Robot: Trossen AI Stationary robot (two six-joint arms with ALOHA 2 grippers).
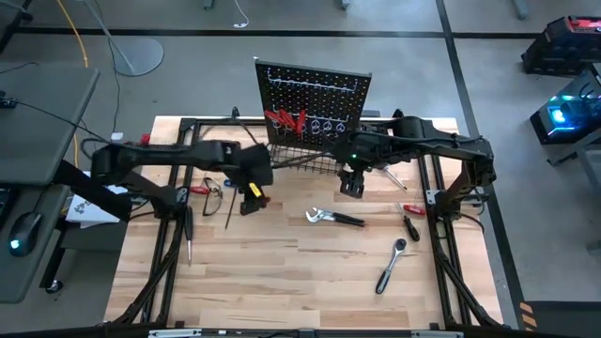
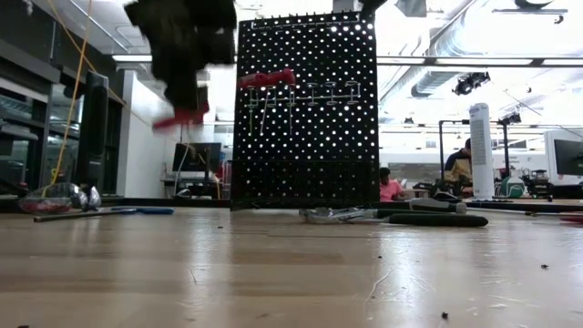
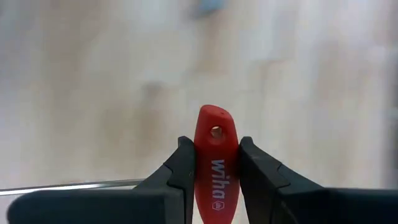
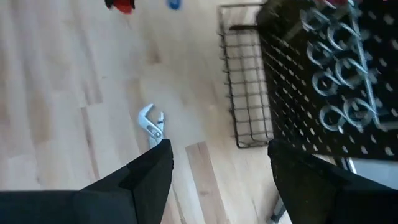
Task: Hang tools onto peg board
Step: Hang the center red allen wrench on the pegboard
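My left gripper (image 1: 248,199) hangs above the table's left half, in front of the peg board (image 1: 315,99), shut on a red-handled tool (image 3: 216,155). The low view shows it high above the table (image 2: 185,105). The black peg board stands at the far edge with a wire basket (image 1: 310,160) at its foot. Red-handled tools (image 1: 286,120) hang from its hooks. My right gripper (image 1: 352,185) is open and empty, just in front of the basket. Silver pliers (image 1: 333,217) and a chrome ratchet (image 1: 390,266) lie flat on the table. My left gripper pinches the red handle between its two fingers, on its two sides a little back from the end with the hole (image 3: 216,132). The fingers point down from above. The handle's end sticks out past the fingertips (image 2: 182,118), clear of the table.
Small red- and black-handled screwdrivers (image 1: 411,221) lie at the right. A black-handled screwdriver (image 1: 188,230), a thin tool (image 1: 228,207) and a red-handled tool (image 1: 200,189) lie at the left. The near half of the table (image 1: 282,291) is mostly bare wood. A person sits in the room behind.
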